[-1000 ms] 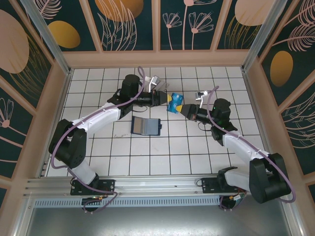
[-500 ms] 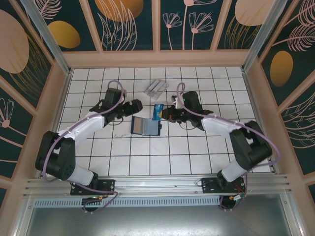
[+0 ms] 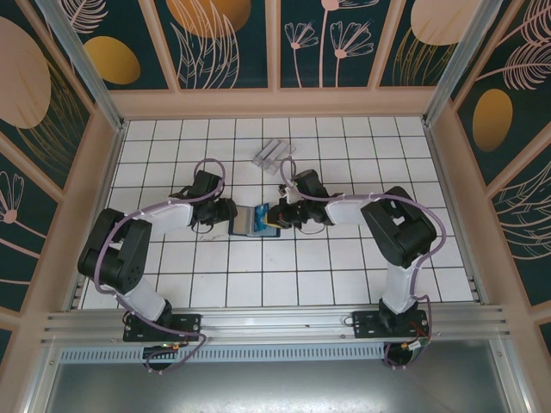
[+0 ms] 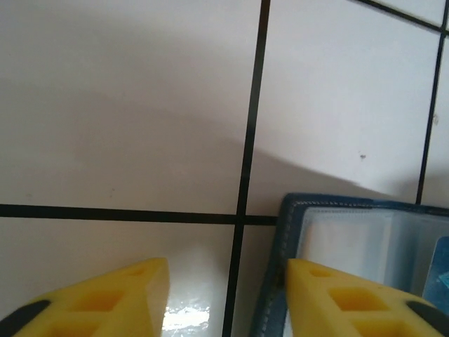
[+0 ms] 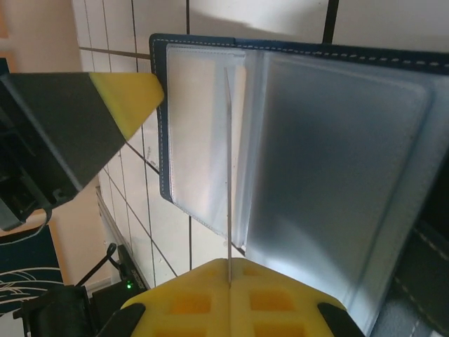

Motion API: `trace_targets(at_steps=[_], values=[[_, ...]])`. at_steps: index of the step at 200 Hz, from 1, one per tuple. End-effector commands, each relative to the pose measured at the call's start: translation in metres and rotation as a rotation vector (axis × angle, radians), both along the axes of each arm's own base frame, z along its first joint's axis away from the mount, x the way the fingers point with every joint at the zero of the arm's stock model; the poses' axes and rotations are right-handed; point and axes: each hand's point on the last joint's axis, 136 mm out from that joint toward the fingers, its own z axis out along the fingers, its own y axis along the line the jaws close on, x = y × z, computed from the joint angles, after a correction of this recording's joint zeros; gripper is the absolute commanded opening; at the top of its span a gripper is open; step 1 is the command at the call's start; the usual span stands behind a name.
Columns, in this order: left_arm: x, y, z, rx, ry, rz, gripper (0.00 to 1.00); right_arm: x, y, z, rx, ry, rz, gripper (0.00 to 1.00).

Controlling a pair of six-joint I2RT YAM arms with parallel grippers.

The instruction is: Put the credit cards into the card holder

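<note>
Two robot arms meet over the card holder, an open dark blue wallet [image 3: 250,222] lying flat on a white tiled table [image 3: 344,275]. The right gripper [image 5: 229,281] is fully closed, pinching one credit card [image 5: 228,175] by its long side. From the right wrist the card appears edge-on, as a thin upright line above the wallet's clear plastic sleeves. Held this way its free edge probably meets a sleeve opening, though whether it is inside one cannot be told. The left gripper [image 4: 228,291] points down at the wallet's far corner with its yellow fingers partly spread and nothing between them. One finger is over the stitched wallet edge and the other is over bare tile. It is likely placed there to keep the wallet from sliding, though contact cannot be confirmed. A small clear slotted stand sits further back on the table, apart from both grippers and the card.
</note>
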Motion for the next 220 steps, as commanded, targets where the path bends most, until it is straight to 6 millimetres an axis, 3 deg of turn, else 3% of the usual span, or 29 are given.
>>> trace_targets(at_steps=[1, 116, 220], values=[[0.002, -0.013, -0.004, -0.037, 0.011, -0.054, 0.39, 0.002, 0.011, 0.01, 0.059, -0.008, 0.026, 0.0], [-0.01, -0.011, -0.031, -0.011, 0.1, -0.072, 0.29, -0.006, 0.011, -0.018, 0.046, 0.135, 0.034, 0.0], [-0.012, -0.013, -0.041, -0.027, 0.123, -0.058, 0.24, 0.01, 0.012, -0.034, 0.031, 0.162, -0.049, 0.0]])
